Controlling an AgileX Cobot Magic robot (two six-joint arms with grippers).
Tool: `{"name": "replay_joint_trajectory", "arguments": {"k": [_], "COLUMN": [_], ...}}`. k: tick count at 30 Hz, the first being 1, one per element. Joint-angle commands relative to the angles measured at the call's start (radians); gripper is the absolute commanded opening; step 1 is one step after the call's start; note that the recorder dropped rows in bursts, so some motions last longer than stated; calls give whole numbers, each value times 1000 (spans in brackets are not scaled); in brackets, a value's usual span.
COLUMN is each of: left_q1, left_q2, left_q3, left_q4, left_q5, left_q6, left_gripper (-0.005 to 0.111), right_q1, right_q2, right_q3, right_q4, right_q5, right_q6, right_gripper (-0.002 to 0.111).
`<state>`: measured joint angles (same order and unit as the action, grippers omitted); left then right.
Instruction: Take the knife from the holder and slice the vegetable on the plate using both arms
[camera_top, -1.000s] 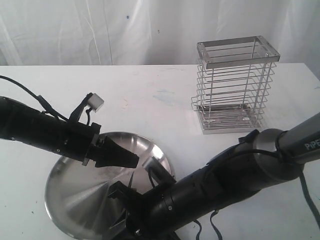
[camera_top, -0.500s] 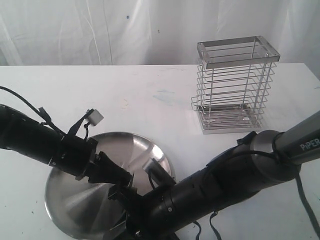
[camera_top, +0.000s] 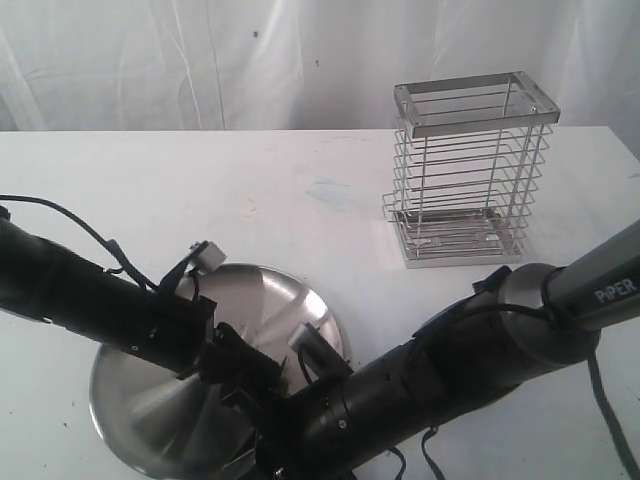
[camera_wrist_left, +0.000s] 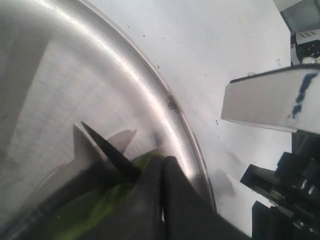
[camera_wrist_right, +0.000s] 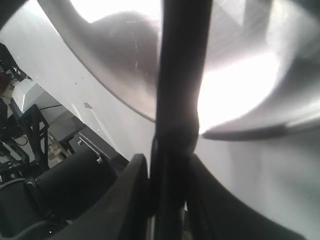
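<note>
Plate holds green vegetable; left claw pressed together beside vegetable; right claw clamped round knife handle.

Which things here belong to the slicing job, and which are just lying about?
Job: round stainless-steel plate; small green vegetable; black-handled knife in right gripper; shut left gripper; empty steel-wire holder.
Just there: white table; white curtain.
</note>
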<state>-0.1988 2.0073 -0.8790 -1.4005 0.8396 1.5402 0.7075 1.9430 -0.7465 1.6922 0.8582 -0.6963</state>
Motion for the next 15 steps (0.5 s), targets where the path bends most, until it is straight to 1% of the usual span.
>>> {"name": "replay_joint_trajectory", "arguments": {"k": [1,5,11,15], "left_q1": [-36,-33,-33,-33], "left_q2": [19,19,17,17], "left_q3": [5,-13,-54,-72], "left_q4": [27,25,18,12], "left_q5": [-117,-113,-20,-1], "left_q6": [-19,-24,-22,-22], "left_gripper": [0,0,0,0], "right_q1": [2,12,29,29], "right_q2": [-7,-7,-7,-7], "right_q3": [2,2,2,2], "right_q4": [13,15,15,15], "right_q5": [67,78,75,72], "right_q6": [-30,-32,-67,-71], "right_gripper": [0,0,0,0]}}
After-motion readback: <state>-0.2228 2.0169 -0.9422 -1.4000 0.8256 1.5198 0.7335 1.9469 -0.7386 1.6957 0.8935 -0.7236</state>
